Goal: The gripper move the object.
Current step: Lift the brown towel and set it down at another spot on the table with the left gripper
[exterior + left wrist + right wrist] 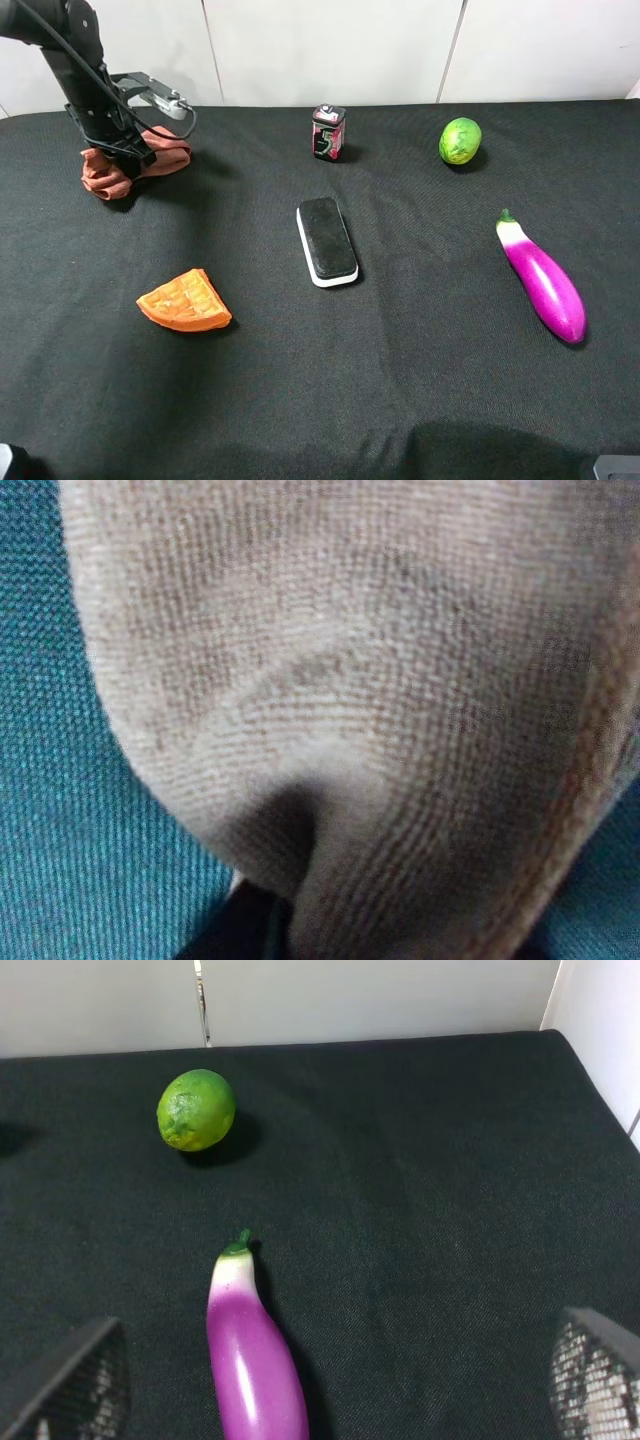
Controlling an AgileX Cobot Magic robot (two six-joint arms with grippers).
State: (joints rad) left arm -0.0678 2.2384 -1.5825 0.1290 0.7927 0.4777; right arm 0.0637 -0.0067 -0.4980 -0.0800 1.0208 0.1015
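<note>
The rust-brown towel [105, 172] lies bunched at the far left back of the black table. My left gripper [125, 150] stands down into it, and its jaws are buried in the cloth. In the left wrist view the towel [380, 680] fills almost the whole frame, very close, with a dark finger [235, 930] showing under its fold, so the gripper seems shut on it. My right gripper [330, 1400] is open and empty, high over the table's right front, with its fingers far apart.
An orange waffle wedge [185, 301] lies at front left. A black-and-white eraser block [326, 241] lies at the centre and a small black can [328, 132] stands behind it. A lime [460, 140] [196, 1110] and a purple eggplant [545, 280] [255, 1360] lie on the right.
</note>
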